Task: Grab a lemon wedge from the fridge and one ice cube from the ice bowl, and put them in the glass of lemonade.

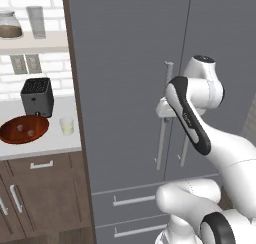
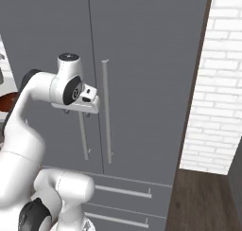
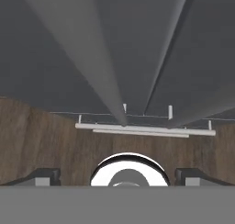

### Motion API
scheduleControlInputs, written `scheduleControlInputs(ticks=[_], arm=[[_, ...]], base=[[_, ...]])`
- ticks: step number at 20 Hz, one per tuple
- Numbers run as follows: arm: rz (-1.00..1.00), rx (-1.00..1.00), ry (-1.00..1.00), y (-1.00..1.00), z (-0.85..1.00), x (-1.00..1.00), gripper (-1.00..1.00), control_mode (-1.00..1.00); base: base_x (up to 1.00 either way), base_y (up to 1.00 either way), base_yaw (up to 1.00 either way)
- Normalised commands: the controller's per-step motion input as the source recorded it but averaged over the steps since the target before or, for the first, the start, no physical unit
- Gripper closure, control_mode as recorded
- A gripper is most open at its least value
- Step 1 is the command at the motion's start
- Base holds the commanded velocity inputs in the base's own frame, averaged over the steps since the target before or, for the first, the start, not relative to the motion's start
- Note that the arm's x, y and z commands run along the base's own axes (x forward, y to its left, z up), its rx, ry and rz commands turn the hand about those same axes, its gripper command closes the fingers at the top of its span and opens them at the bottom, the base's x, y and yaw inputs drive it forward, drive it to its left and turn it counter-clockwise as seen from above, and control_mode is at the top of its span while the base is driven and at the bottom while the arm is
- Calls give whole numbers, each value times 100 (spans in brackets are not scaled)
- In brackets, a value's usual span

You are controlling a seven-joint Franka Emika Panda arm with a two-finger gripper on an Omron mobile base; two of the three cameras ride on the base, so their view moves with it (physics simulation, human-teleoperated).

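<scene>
The fridge fills the middle, both grey doors shut, so the lemon wedge is hidden. My gripper is at the left door's long bar handle, about a third of the way down it. From the right base view the gripper hangs just in front of that handle. In the hand view the fingertips stand far apart, open, with the handle running away between them. On the counter to the left sit the ice bowl and the glass of lemonade.
A black boxy appliance stands behind the bowl. A shelf above carries a lidded jar and a taller grey glass. Brown cabinets lie below the counter. A white brick wall borders the fridge's right side, and two drawers sit under its doors.
</scene>
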Motion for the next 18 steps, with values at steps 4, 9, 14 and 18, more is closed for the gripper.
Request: scheduleControlInputs(ticks=[4, 9, 14, 18], arm=[[0, 0, 1, 0, 0, 3, -100, 100], [0, 0, 0, 0, 0, 0, -100, 100], [0, 0, 0, 0, 0, 0, -100, 100], [0, 0, 0, 0, 0, 0, -100, 100]], base=[[18, -13, 0], [12, -65, 2], [-53, -18, 0], [-85, 6, 0]])
